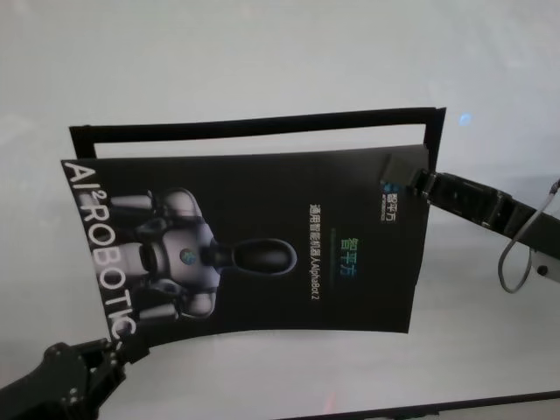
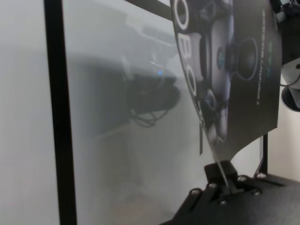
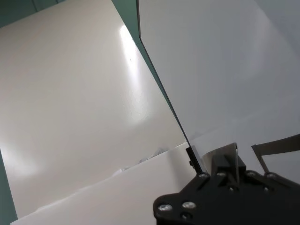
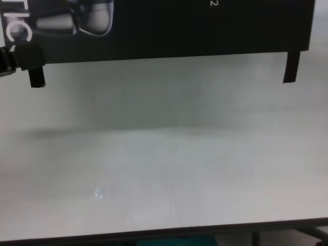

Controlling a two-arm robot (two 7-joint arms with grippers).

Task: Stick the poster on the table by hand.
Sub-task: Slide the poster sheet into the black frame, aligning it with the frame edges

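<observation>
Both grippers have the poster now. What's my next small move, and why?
Probably lower both arms together. The left gripper pinches the poster at its near-left corner, the right gripper at the far-right corner. The chest view shows the poster hanging above the table, not touching.

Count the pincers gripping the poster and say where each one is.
2. The left pincer pinches the poster at its near left corner by the white lettering; the right pincer clamps its far right corner. The sheet hangs between them above the table.
</observation>
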